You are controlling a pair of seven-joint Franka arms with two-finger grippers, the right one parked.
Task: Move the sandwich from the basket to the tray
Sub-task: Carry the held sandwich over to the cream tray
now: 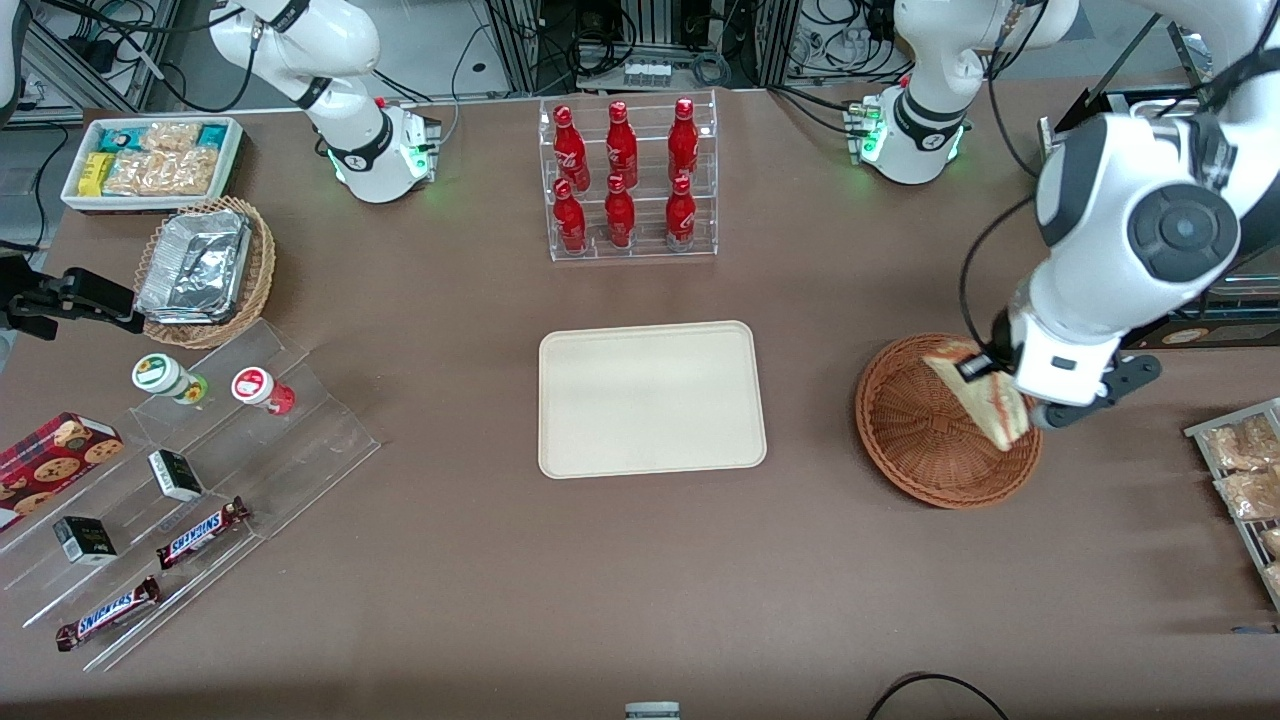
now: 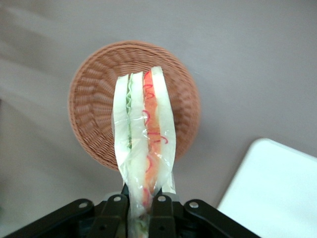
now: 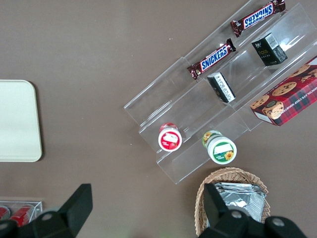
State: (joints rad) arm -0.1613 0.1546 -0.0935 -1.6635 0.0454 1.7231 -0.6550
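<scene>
Holding the sandwich (image 2: 143,144) by one end, the gripper (image 2: 141,208) hangs above the basket (image 1: 925,440); the fingers (image 2: 161,210) are narrow, pinched on the film-wrapped wedge, most of which sticks out past the fingertips. The wrist view shows the wedge clear of the weave, cut edge with green and orange-red layers facing the camera. In the front view it sits over the basket edge nearest the working arm's end of the table.

Tray (image 1: 652,398) lies mid-table, well apart from the basket, toward the parked arm's end. Its surface shows nothing on it. Transfer not yet done.

Risks, as judged from here:
- Grip is on a small portion of soft bread under slick wrap. A quick sideways move could let the wedge swing or slide out, dropping it on the bare table (image 1: 800,560) between basket and tray.
- Squeeze may deform the bread, loosening the hold.
- Travelling too low could catch the hanging end on the basket rim or the tray's raised rim.
- Releasing from height could let it tumble off the tray.
</scene>
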